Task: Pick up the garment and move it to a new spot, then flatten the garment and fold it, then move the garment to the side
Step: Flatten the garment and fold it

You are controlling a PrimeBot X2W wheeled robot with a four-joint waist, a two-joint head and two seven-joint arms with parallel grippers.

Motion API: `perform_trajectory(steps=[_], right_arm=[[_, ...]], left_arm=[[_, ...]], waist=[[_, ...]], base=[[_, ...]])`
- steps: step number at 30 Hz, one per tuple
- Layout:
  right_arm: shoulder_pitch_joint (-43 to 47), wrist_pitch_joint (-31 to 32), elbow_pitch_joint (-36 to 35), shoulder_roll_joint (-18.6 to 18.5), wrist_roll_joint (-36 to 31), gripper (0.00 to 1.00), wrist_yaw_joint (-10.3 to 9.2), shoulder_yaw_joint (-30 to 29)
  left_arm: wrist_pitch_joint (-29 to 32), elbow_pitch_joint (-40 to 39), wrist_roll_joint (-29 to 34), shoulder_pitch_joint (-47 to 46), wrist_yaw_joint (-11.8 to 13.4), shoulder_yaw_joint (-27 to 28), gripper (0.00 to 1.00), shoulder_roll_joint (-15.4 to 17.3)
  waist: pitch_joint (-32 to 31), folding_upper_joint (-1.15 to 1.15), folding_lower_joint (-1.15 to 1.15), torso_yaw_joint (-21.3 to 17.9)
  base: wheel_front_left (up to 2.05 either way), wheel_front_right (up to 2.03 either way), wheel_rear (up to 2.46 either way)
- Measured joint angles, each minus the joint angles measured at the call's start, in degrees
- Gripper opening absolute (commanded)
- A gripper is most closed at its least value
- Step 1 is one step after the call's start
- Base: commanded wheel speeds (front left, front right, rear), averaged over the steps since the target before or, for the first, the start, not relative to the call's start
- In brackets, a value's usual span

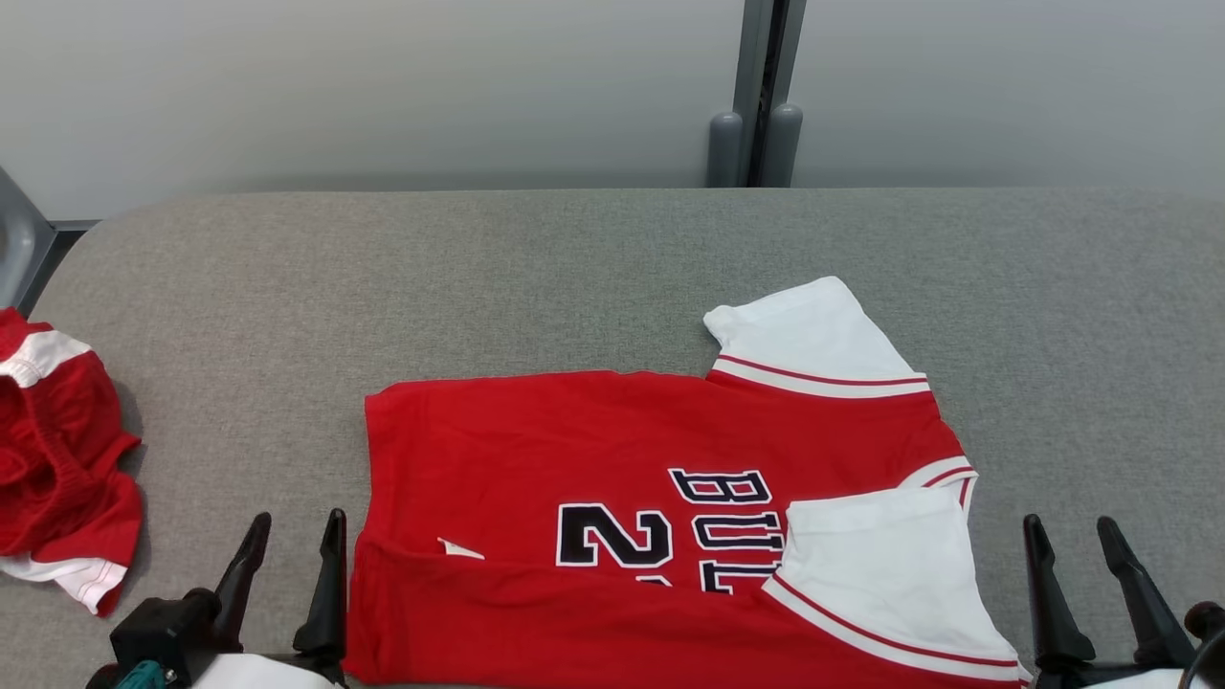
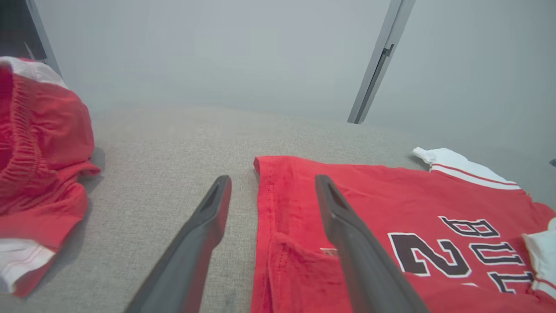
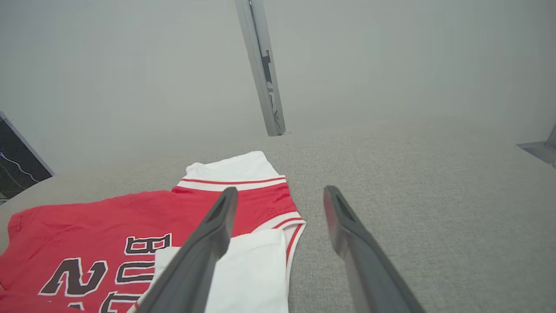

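Note:
The garment (image 1: 574,450) is a small red jersey T-shirt with white sleeves and dark chest lettering. It lies on the grey table, its near long edge folded over the body and one white sleeve (image 1: 885,565) folded inward. A white tag (image 1: 459,549) peeks out at the fold. My left gripper (image 1: 292,532) stands open at the garment's left edge with nothing in it. In the left wrist view its fingers (image 2: 343,217) straddle the hem of the garment (image 2: 391,204). My right gripper (image 1: 1072,532) is open just right of the garment (image 3: 108,217), empty.
A second crumpled red and white piece of clothing (image 1: 53,459) lies at the table's left edge, also in the left wrist view (image 2: 39,143). The grey felt table (image 1: 574,268) stretches back to a pale wall with a vertical metal post (image 1: 761,96).

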Motion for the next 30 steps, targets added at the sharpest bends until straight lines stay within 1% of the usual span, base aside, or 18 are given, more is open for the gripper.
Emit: perform_trajectory(steps=[5, 12, 15, 18, 23, 26, 30], right_arm=[[-2.01, 0.42, 0.23, -0.74, -0.57, 1.0, 0.0, -0.1], [-3.19, 0.52, 0.68, -0.91, -0.74, 1.0, 0.0, 0.48], [-3.76, 0.4, 0.66, -0.92, -0.74, 1.0, 0.0, 0.68], [-5.04, 0.29, -0.04, -0.9, -0.76, 1.0, 0.0, 0.96], [-7.2, 0.31, -0.9, -0.86, -0.96, 1.0, 0.0, 1.71], [-8.5, 0.09, -0.87, -0.81, -1.18, 1.0, 0.0, 1.82], [-9.73, -0.55, -0.23, -0.75, -1.13, 1.0, 0.0, 2.19]], left_arm=[[-1.1, -0.46, 2.41, -1.34, 0.69, -0.73, 1.0, 0.52], [-0.25, 0.87, 2.63, -3.03, 0.67, -1.62, 1.0, 0.67], [-0.04, 1.77, 2.67, -5.03, 0.18, -1.89, 1.0, 1.1], [0.94, 3.22, 2.69, -9.69, -1.1, -2.27, 1.0, 1.69], [4.67, 8.82, 1.54, -19.33, -4.34, -2.87, 1.0, 2.0], [7.05, 13.8, -0.16, -24.71, -6.45, -3.01, 1.0, 1.79], [10.09, 21.41, -3.04, -29.48, -8.84, -2.72, 1.0, 1.74]], waist=[[0.21, 0.0, 0.0, 0.84], [1.74, 0.0, 0.0, 1.12], [2.89, 0.0, 0.0, 1.13], [4.53, 0.0, 0.0, 1.11], [8.04, 0.0, 0.0, 0.67], [10.21, 0.0, 0.0, 0.06], [12.68, 0.0, 0.0, -1.11]], base=[[0.0, 0.0, 0.0], [0.0, 0.0, 0.0], [0.0, 0.0, 0.0], [0.0, 0.0, 0.0], [0.0, 0.0, 0.0], [0.0, 0.0, 0.0], [0.0, 0.0, 0.0]])
